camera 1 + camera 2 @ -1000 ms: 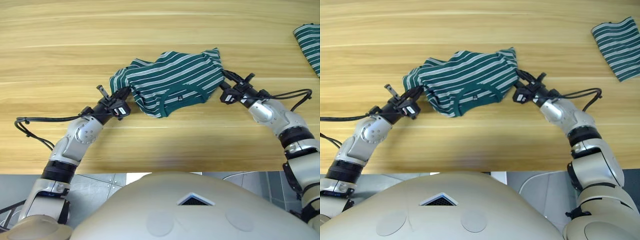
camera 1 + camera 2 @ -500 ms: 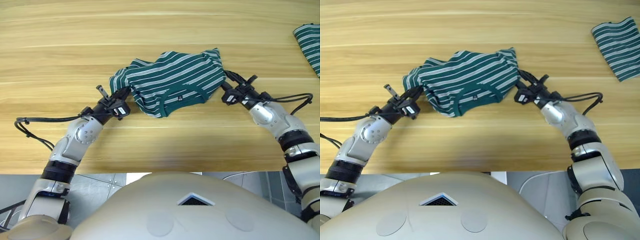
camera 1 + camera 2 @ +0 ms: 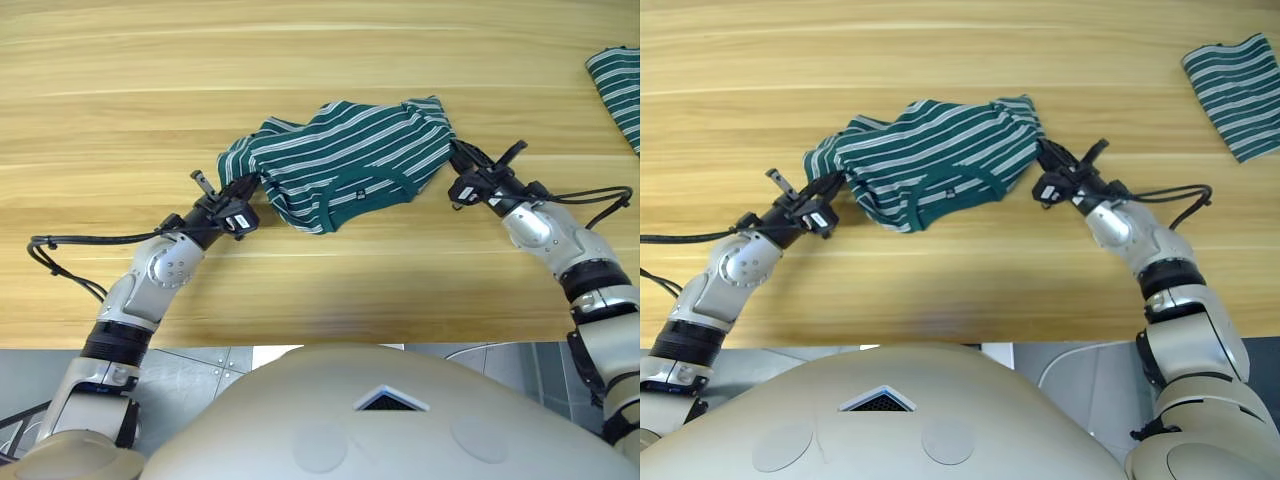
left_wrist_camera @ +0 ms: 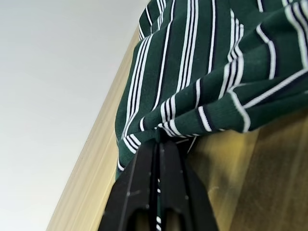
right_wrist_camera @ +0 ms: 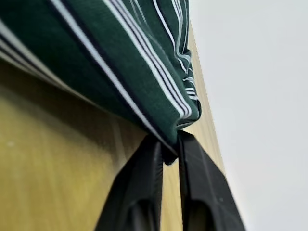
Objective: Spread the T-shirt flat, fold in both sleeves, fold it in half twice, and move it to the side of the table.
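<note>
Wood-grain table [image 3: 300, 60], striped T-shirt [image 3: 350, 165] bunched

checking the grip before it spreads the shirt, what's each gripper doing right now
Left gripper: shut on the T-shirt, pinching one edge.
Right gripper: shut on the T-shirt, pinching the opposite edge.

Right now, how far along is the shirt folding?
Nothing looks finished: the shirt is bunched up, not flat on the table, and no fold is made. In hand: the left jaws and the right jaws are each shut on an opposite edge of it, as for spreading it. Left: flattening, both sleeves, two half folds, the move aside.
</note>
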